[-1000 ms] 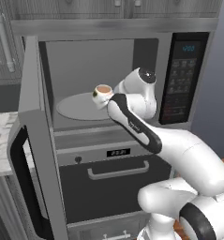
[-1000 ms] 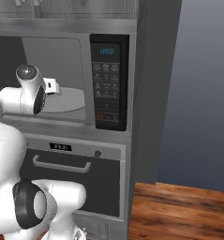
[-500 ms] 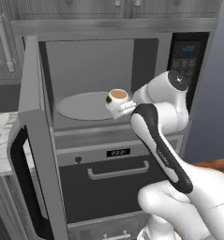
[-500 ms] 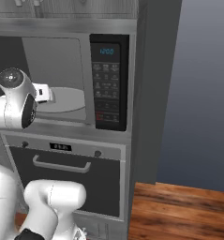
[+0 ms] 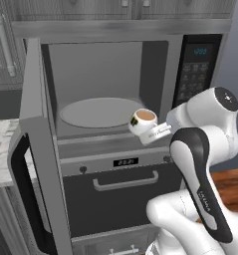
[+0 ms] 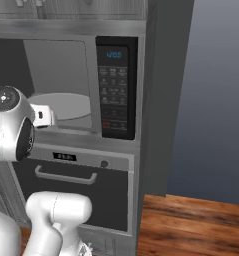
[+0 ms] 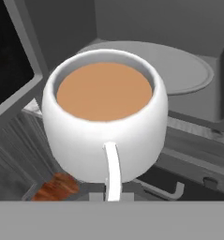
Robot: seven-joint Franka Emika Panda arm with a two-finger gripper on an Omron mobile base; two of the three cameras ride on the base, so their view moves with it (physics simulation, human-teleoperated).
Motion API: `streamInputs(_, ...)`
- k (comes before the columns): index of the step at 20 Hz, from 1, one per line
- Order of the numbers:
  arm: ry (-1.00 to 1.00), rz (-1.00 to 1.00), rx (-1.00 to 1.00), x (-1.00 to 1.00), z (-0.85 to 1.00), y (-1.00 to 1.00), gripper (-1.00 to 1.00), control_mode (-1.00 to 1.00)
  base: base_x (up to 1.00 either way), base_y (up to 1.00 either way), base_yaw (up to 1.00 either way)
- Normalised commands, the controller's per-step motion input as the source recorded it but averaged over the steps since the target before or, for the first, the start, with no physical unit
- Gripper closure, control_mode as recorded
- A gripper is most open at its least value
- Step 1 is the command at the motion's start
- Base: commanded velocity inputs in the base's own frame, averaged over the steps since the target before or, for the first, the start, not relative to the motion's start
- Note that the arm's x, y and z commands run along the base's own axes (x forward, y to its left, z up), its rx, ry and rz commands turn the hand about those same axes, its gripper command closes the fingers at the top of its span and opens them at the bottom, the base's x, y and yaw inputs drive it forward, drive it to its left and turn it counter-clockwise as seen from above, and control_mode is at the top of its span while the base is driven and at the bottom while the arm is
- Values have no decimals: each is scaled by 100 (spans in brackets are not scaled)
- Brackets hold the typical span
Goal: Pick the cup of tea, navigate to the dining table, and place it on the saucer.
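The cup of tea [image 5: 142, 122] is a small white rounded cup with brown liquid and a dark mark on its side. It hangs upright in the air just in front of the open microwave's lower right edge. My gripper [image 5: 153, 132] is shut on the cup from the right. In the hand view the cup of tea [image 7: 104, 117] looms close, its thin handle pointing toward the camera. My fingertips are hidden beneath it. The dining table and the saucer are out of view.
The microwave door [image 5: 36, 164] swings wide open on the left. A large grey turntable plate [image 5: 98, 112] lies inside the cavity. Below it is an oven drawer handle [image 5: 125, 182]. The control panel [image 6: 115, 95] sits right of the cavity. Wooden floor [image 6: 191, 225] spreads to the right.
The arm has pulled back and swung right, carrying the cup from over the turntable to just outside the microwave's front edge.
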Motion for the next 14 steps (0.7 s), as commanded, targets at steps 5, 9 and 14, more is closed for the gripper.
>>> streamInputs(5,0,0,-1,-3,0,0,100,-100,0,0,0)
streamInputs(9,0,0,0,0,0,0,100,-100,0,0,0)
streamInputs(14,0,0,0,0,0,0,100,-100,0,0,0)
